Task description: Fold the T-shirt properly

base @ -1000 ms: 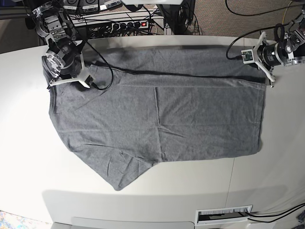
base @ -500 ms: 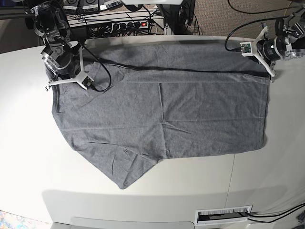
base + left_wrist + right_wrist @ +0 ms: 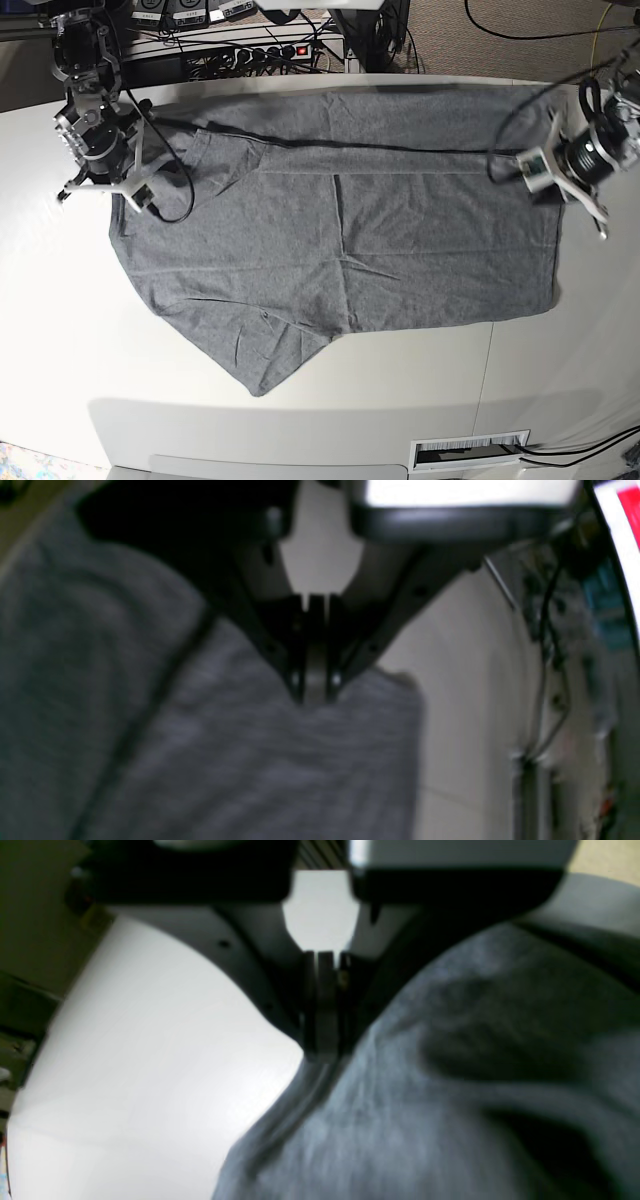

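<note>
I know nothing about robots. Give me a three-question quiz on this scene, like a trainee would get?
1. True or false: both grippers are shut on the plain heather-grey cotton T-shirt.
2. Which sleeve is visible in the base view? A) the one pointing toward the near table edge B) none
3. Fill in: the shirt lies on a ___ table.

Key:
1. False: the left gripper and the right gripper are each shut but empty.
2. A
3. white
</note>
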Robot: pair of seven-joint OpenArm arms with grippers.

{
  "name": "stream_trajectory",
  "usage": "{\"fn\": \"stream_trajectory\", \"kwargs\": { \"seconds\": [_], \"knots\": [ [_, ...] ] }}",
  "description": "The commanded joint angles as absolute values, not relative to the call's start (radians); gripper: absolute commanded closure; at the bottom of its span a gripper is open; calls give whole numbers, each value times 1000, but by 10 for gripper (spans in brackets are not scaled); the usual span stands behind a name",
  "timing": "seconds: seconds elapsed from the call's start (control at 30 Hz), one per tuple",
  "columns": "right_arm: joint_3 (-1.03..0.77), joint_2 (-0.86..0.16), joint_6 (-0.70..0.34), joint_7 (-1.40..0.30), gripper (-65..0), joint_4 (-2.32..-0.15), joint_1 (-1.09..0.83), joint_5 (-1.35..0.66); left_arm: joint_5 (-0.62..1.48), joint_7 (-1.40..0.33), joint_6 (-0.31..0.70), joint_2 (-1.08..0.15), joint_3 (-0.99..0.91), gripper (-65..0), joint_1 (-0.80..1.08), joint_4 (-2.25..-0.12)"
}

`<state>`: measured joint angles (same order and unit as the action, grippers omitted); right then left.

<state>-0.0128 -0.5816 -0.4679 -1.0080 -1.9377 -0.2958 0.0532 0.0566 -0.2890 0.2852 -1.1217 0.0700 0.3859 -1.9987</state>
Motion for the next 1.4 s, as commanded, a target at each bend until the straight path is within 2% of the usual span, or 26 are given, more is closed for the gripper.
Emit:
{"fn": "stream_trajectory", "kwargs": {
  "seconds": [0.0,0.23,0.5,0.7,1.07,1.27,1.37],
  "knots": [
    [-39,-595,-460,-986,0,-1969,-285,36,81,-272,270,-1134,46,0,359,-1992],
    [-143,-590,-460,-967,0,-1989,-279,-145,248,-191,271,-999,25,0,176,-1790],
    [-198,-590,-460,-933,0,-1988,-266,-165,318,-95,288,-851,25,0,-2,-1523],
    [-198,-591,-461,-930,0,-1988,-246,-165,330,-96,299,-766,26,-75,-150,-1347],
    [-199,-593,-461,-928,0,-1988,-246,-165,325,-102,546,-645,26,-206,-403,-946],
    [-199,-593,-461,-931,0,-1988,-247,-165,306,-104,547,-623,26,-208,-500,-812],
    [-199,-593,-461,-934,0,-1988,-247,-165,265,-103,505,-623,26,-220,-537,-757]
  ]
}}
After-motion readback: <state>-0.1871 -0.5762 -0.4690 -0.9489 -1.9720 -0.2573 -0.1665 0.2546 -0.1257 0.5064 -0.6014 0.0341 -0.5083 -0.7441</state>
